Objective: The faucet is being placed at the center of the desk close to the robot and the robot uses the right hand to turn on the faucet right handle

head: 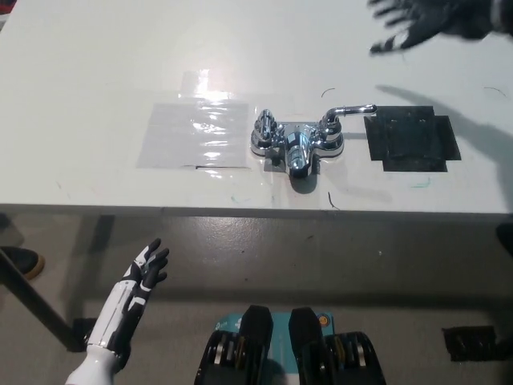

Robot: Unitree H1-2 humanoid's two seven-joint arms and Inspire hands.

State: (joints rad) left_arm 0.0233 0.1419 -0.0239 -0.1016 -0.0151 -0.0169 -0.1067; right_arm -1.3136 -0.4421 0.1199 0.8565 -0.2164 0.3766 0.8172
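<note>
Item 1: chrome faucet (296,143), centre of desk (80,80) near the front edge; right lever handle (350,110) points right.
Right hand (417,24): fingers spread, empty, well apart from the handle.
Left hand (143,277): fingers apart, empty, below the desk.
Risk: a hasty reach could overshoot the slim lever or skid the faucet.

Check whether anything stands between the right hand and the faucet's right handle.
Nothing visible does. The right hand hangs open over the far right of the desk; only bare desk lies between it and the faucet's right handle. The black patch lies flat beside the handle. The left hand rests open below the desk edge.
</note>
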